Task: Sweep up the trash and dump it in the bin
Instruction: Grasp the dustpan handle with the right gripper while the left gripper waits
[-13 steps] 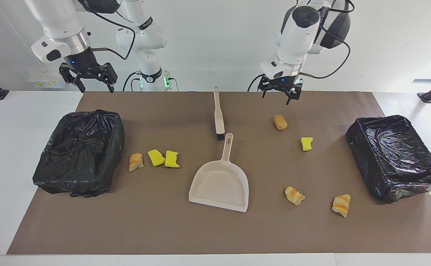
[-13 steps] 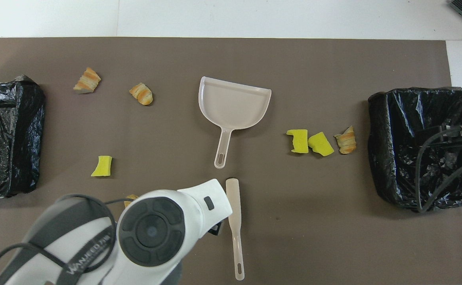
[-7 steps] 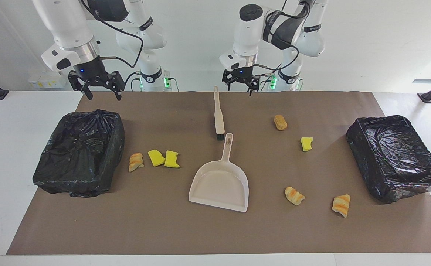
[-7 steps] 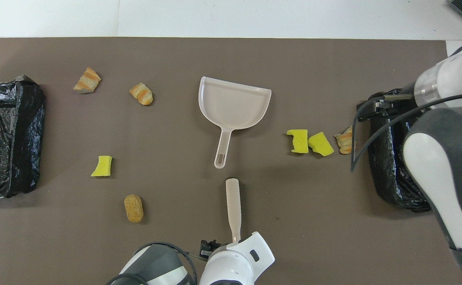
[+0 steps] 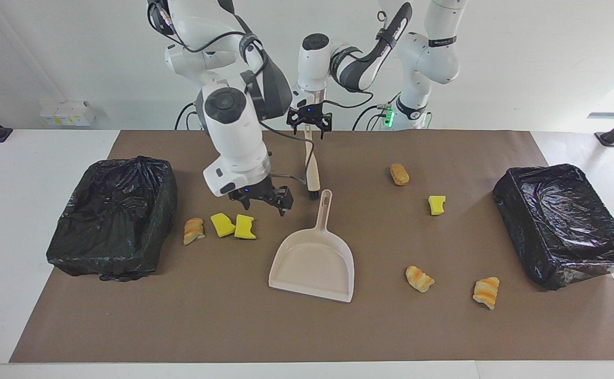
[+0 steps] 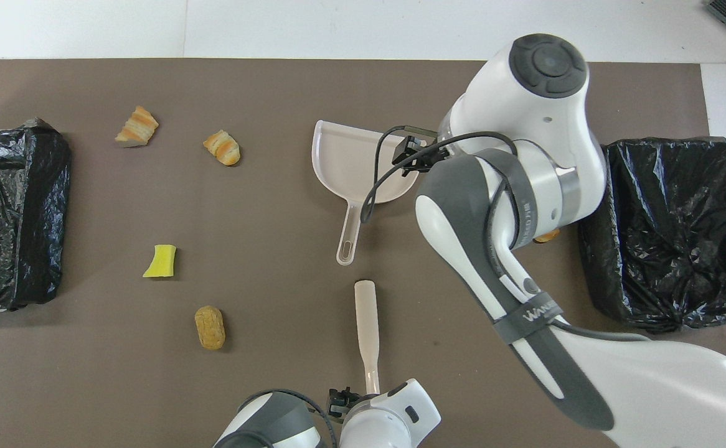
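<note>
**Trash scattered as two arms close in on the sweeping tools**

Seven pieces of trash lie on the brown mat (image 5: 307,326) covering the counter: a bread lump (image 5: 194,230) and two yellow sponges (image 5: 223,224) near one black-lined bin (image 5: 112,218), four more toward the other bin (image 5: 565,223). From overhead, the right arm hides that first cluster. Neither bin shows any trash inside. The right end effector (image 5: 263,199), fingers spread and empty, hangs beside the dustpan (image 5: 313,258). The left end effector (image 5: 309,122), also open, sits over the brush (image 5: 312,168) handle.
</note>
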`<action>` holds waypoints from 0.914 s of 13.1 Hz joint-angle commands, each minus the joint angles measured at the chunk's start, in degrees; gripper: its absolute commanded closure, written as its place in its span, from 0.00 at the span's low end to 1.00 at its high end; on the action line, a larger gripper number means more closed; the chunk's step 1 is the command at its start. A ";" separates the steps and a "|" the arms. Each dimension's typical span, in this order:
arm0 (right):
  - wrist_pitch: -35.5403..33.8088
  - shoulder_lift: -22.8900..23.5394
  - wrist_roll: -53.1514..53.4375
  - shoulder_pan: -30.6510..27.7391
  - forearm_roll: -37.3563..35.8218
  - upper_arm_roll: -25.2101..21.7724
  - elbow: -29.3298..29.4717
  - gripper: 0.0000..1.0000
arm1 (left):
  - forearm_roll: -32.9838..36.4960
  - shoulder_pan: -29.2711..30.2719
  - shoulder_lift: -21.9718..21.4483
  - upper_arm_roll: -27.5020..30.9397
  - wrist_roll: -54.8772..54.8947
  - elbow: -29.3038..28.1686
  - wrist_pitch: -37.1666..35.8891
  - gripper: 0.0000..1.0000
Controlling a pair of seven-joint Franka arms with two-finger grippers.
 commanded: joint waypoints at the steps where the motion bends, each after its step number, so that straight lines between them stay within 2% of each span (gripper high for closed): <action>1: 2.70 4.45 5.85 3.74 1.77 0.51 2.80 0.00 | 4.19 -1.57 0.22 1.07 -4.55 -1.89 2.83 0.00; 3: 5.36 6.48 7.45 6.82 1.68 0.59 2.54 0.00 | 4.47 -2.54 1.27 1.07 -6.84 -1.98 4.85 0.00; 6: 6.15 5.96 7.28 8.59 1.59 0.59 -0.61 0.00 | 4.47 -3.24 2.68 0.98 -9.04 -2.25 7.49 0.19; 8: 8.16 5.70 6.40 8.50 2.12 0.68 -3.77 0.00 | 4.47 -3.51 2.77 1.07 -9.05 -2.25 7.41 0.38; 11: 8.44 5.53 5.26 8.33 2.30 0.68 -6.95 0.00 | 4.47 -3.42 2.77 1.07 -9.05 -2.25 6.88 0.77; 12: 8.35 5.44 5.34 8.59 2.30 0.68 -6.95 0.05 | 4.47 -3.42 2.77 1.07 -9.05 -2.25 6.79 0.82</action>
